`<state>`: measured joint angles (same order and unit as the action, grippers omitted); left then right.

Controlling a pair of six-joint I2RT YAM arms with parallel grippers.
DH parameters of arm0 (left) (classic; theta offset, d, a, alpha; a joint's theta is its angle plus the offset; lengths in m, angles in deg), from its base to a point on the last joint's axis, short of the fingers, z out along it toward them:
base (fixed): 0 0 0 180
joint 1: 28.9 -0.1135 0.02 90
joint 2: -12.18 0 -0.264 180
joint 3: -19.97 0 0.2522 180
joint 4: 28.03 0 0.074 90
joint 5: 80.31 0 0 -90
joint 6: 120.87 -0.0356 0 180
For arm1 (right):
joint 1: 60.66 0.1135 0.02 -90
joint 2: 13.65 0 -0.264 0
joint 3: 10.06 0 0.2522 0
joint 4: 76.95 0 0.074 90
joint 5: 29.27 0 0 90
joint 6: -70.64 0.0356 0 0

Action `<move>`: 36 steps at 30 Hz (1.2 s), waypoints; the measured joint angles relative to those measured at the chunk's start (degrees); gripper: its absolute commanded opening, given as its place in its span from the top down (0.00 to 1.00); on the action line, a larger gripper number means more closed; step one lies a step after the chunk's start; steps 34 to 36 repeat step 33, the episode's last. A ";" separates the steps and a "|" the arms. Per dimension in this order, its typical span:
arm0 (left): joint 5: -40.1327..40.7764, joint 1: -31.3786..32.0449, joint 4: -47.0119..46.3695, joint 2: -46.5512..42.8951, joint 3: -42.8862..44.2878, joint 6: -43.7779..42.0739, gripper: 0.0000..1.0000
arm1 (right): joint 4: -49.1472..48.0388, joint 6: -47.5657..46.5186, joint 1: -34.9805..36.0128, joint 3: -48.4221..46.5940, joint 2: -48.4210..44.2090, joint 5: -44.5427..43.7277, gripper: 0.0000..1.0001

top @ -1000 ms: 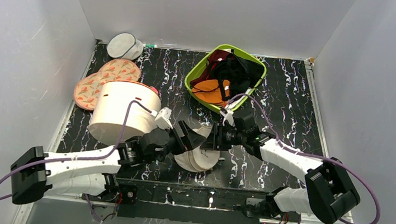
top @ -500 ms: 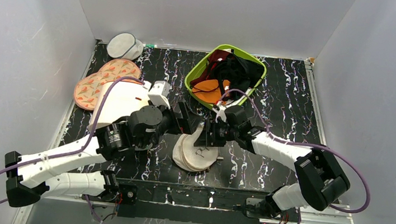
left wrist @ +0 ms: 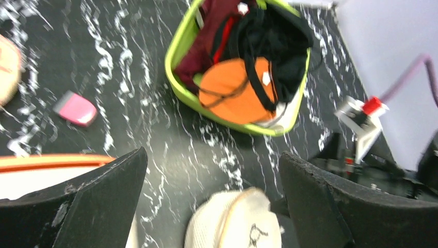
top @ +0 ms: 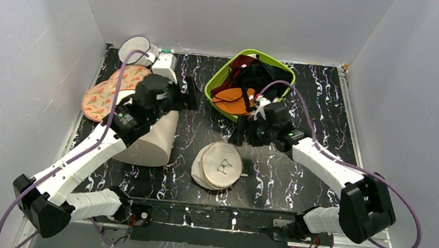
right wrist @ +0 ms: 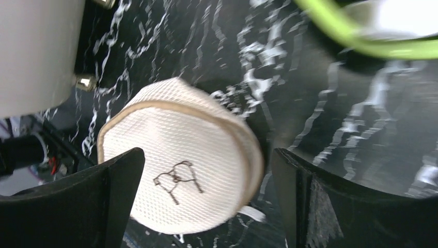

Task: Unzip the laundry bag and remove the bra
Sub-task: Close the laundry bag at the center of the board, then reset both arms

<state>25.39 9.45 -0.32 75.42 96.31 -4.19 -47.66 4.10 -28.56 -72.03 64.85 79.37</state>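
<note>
Left gripper [left wrist: 213, 155], right gripper [right wrist: 204, 160]: my fingers spread wide, empty, lifted clear. Reason: bra [top: 233, 100] already in green basket [top: 210, 88]. Laundry bag [top: 218, 166] free on worktop [top: 313, 103]; zip possibly shut, blurred.

Bright, even, diffuse light from above; soft shadows on the bench [top: 331, 105]. Top view sharp. Wrist views motion-blurred; fingers [left wrist: 77, 206] out of focus; highlight clipped upper right, right wrist view.

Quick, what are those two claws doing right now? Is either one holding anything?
Left gripper: open, holding nothing.
Right gripper: open, holding nothing.
</note>
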 measured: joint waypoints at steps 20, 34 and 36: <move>-1.66 -14.60 0.24 -7.17 18.75 -19.26 0.02 | 11.02 -12.26 -20.11 -28.65 -23.04 -15.74 0.02; -2.89 -14.62 -1.01 -19.47 17.42 -21.81 0.02 | 6.32 -14.03 -20.11 -27.15 -36.48 -21.38 0.02; -2.89 -14.62 -1.01 -19.47 17.42 -21.81 0.02 | 6.32 -14.03 -20.11 -27.15 -36.48 -21.38 0.02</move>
